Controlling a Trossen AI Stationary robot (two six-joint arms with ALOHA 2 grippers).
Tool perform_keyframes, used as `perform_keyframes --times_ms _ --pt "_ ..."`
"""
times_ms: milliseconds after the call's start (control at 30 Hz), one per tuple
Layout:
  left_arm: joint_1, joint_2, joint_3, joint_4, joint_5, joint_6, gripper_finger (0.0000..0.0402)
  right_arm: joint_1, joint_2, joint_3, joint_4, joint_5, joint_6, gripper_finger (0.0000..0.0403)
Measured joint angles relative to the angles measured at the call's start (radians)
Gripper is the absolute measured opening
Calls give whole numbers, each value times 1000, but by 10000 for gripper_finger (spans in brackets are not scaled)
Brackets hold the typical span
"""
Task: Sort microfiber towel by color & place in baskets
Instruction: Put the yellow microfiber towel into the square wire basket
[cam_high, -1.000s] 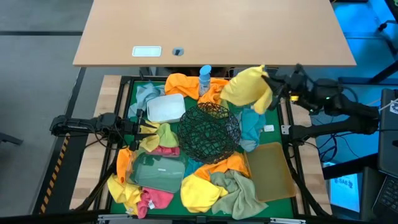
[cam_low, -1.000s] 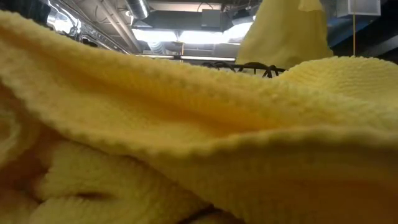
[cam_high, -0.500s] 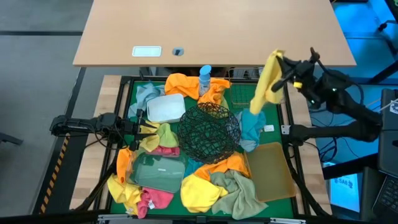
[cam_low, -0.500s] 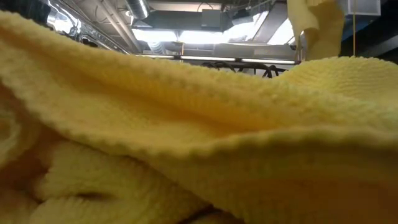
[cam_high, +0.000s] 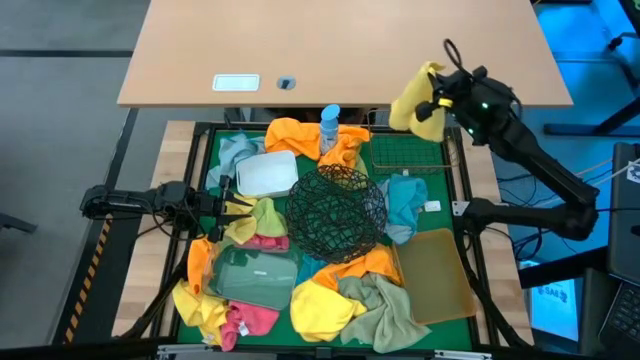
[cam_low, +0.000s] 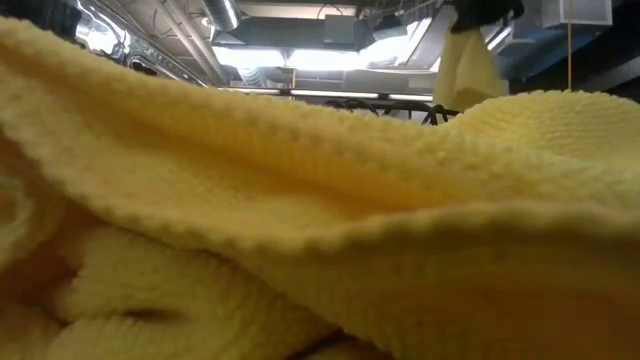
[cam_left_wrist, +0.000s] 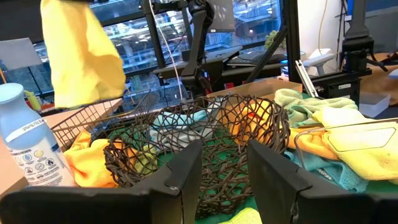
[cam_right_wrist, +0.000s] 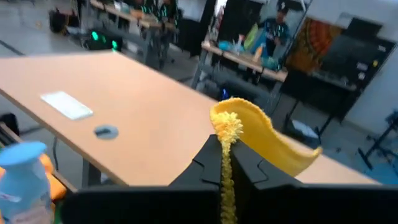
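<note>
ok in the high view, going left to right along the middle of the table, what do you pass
left gripper → white rectangular tub → round black wire-mesh bowl → teal microfiber towel; the right gripper holds a yellow microfiber towel above the far right corner.

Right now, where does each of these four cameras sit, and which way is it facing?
High view: overhead, looking straight down on both arms and the green table.
Low view: table height, nearly blocked by a yellow microfiber towel.
Left wrist view: on the left arm, past its open left gripper toward the round black wire-mesh bowl.
Right wrist view: on the raised right arm; its right gripper pinches a hanging yellow towel.
All four views show that hanging towel.
</note>
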Motion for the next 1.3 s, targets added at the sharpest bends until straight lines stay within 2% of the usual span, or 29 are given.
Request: perform_keyframes --times_ms 200,467,767,1200,1300 --pt "0 0 0 0 0 0 121 -20 75 0 -99 -54 3 6" --pt "0 0 0 0 0 0 121 -20 132 -1 -290 -56 2 7" --pt "0 0 0 0 0 0 121 -20 165 -1 -429 -56 2 8" --pt "0 0 0 0 0 0 121 -20 165 -1 -481 -56 -3 9" --pt "0 0 0 0 0 0 121 -20 165 -1 -481 -56 -3 26"
